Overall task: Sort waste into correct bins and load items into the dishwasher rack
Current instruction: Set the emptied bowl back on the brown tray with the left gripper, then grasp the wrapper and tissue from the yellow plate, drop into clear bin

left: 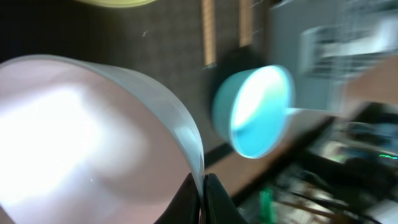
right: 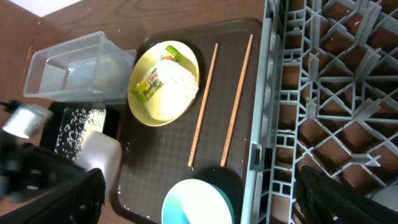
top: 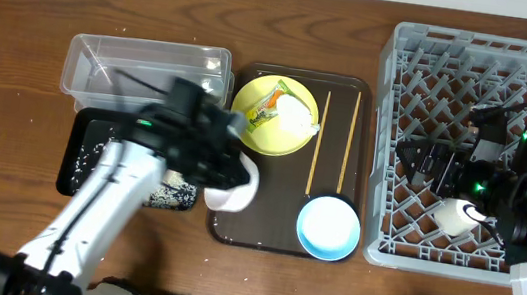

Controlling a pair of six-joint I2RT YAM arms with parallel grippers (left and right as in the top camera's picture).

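Observation:
My left gripper is shut on the rim of the white-and-pink bowl, held tilted at the brown tray's left edge; the left wrist view shows the rim pinched between the fingers. The black tray holds rice grains. The clear tub stands behind it. The yellow plate carries the wrapper and tissue. Two chopsticks and the light blue bowl lie on the brown tray. My right gripper is open over the rack. A white cup sits in the rack.
The dark brown serving tray lies between the bins and the rack. The right wrist view shows the plate, chopsticks, blue bowl, rack wall, tub and black tray.

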